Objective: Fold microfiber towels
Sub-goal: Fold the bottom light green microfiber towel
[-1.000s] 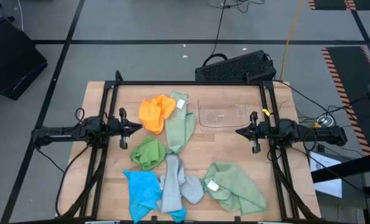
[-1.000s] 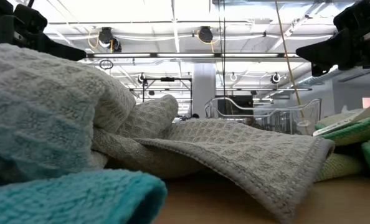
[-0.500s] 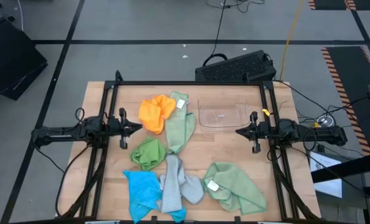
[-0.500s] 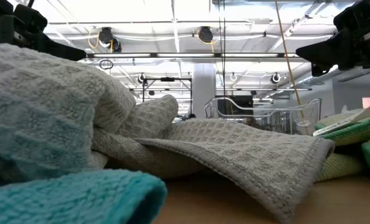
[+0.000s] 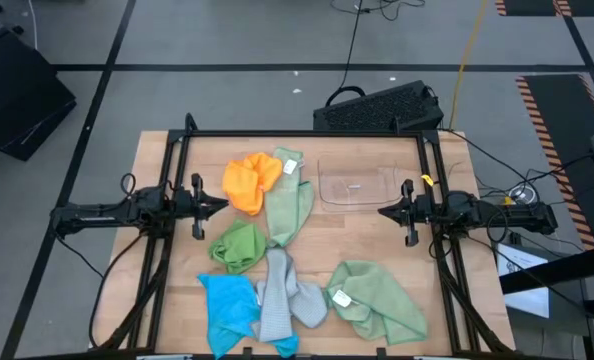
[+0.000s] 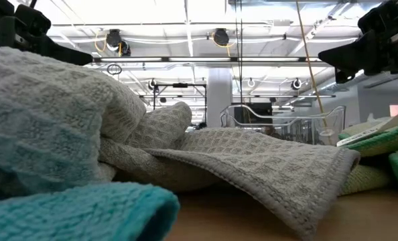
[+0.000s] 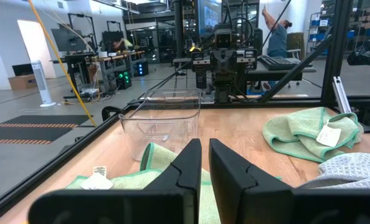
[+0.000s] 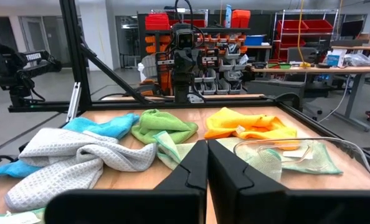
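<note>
A: Status, L to R?

B: Left gripper [image 5: 220, 205] hangs over the table's [image 5: 162, 160] left edge, jaws nearly pressed together, holding nothing. Then the towels, all crumpled: orange towel [image 5: 249, 182] and pale green towel [image 5: 291, 208] at the back, bright green towel [image 5: 238, 244] mid, blue towel [image 5: 227, 306] and grey towel [image 5: 282, 300] up front, another green towel [image 5: 377, 300] front right. Clear bin [image 5: 357, 187] sits back right. Right gripper [image 5: 385, 211] is just beside it, jaws shut, empty.

A: So progress?

B: None folded, imo. All six left.

A: Anything unclear?

B: Low view's mostly blocked by grey cloth. Blue towel's front edge hangs at the table lip. Can't tell if anything's under the piles.
</note>
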